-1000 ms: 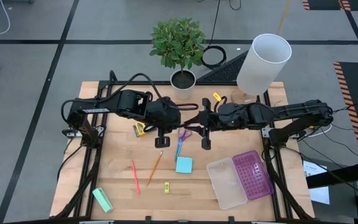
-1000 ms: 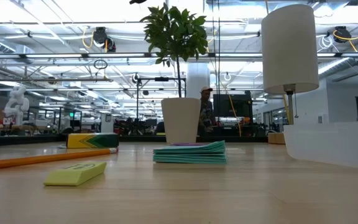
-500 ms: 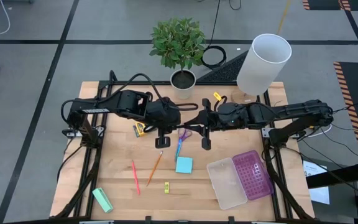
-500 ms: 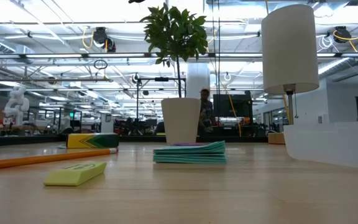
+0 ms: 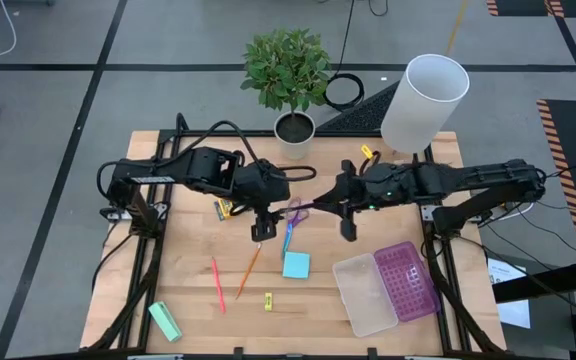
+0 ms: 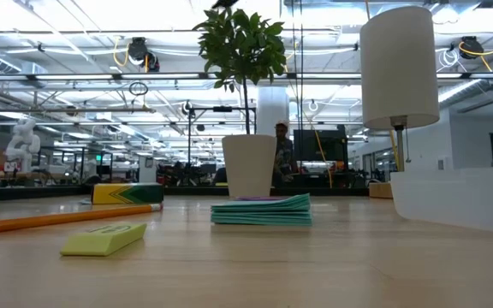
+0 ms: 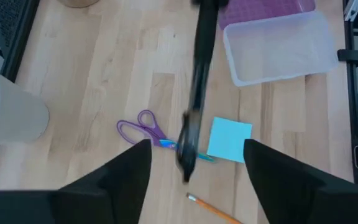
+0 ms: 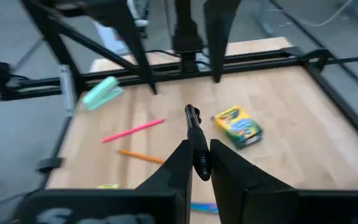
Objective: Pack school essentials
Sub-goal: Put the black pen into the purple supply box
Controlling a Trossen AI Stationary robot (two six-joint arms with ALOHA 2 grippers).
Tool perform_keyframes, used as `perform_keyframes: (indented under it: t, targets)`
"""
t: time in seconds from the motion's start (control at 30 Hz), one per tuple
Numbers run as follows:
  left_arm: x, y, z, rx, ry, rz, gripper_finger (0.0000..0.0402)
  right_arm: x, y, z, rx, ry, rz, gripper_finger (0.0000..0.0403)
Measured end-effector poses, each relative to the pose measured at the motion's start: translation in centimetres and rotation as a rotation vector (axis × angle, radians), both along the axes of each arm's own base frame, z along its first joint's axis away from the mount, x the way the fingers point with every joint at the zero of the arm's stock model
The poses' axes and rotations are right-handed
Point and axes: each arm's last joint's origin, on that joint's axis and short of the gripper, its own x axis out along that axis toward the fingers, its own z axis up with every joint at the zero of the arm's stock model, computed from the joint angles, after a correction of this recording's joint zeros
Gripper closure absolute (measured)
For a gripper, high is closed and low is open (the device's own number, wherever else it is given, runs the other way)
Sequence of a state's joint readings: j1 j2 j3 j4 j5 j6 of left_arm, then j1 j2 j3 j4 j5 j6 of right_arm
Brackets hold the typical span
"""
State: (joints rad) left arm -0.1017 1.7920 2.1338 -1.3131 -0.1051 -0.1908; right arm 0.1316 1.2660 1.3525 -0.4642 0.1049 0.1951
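Shifted rightward since earlier, the right tool [image 5: 348, 232] grips the black pen [image 8: 196, 135], lengthwise toward the left arm; the clear case [image 5: 366, 292] lies just beyond. Left tool [image 5: 260, 231] gapes, empty.

Both arms reach in high over the middle of the bench, wrists nearly meeting. The right gripper [image 8: 196, 163] has its jaws closed. The left gripper [image 7: 194, 180] has its jaws spread wide.
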Motion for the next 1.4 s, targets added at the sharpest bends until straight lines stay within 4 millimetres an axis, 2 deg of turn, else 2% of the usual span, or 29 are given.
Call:
perform_keyframes:
  t: [0.17, 0.4, 0.6, 0.87, 1.13, 1.4]
  targets:
    - [-0.2, 0.0, -0.1, -0.023, 0.016, 0.037, 0.0133, -2.8, 0.2, 0.6, 0.113, 0.075, 0.075, 0.0371]
    - [-0.2, 0.0, -0.1, -0.044, 0.018, 0.07, 0.0133, -6.6, 0.8, 0.5, 0.269, 0.266, 0.184, 0.0371]
    - [-0.2, 0.0, -0.1, -0.057, 0.015, 0.091, 0.0133, -8.0, 1.1, -0.2, 0.427, 0.434, 0.23, 0.0369]
    - [-0.1, 0.0, 0.0, -0.077, 0.001, 0.132, 0.0133, -7.4, 1.5, -1.3, 0.663, 0.631, 0.168, 0.037]
    - [0.1, 0.0, 0.1, -0.094, -0.031, 0.151, 0.0133, -5.7, 1.9, -4.1, 0.708, 0.895, 0.093, 0.0368]
    - [0.2, -0.6, 0.2, -0.082, -0.045, 0.145, 0.0133, -3.5, 2.5, -6.7, 0.73, 1.064, 0.159, 0.0367]
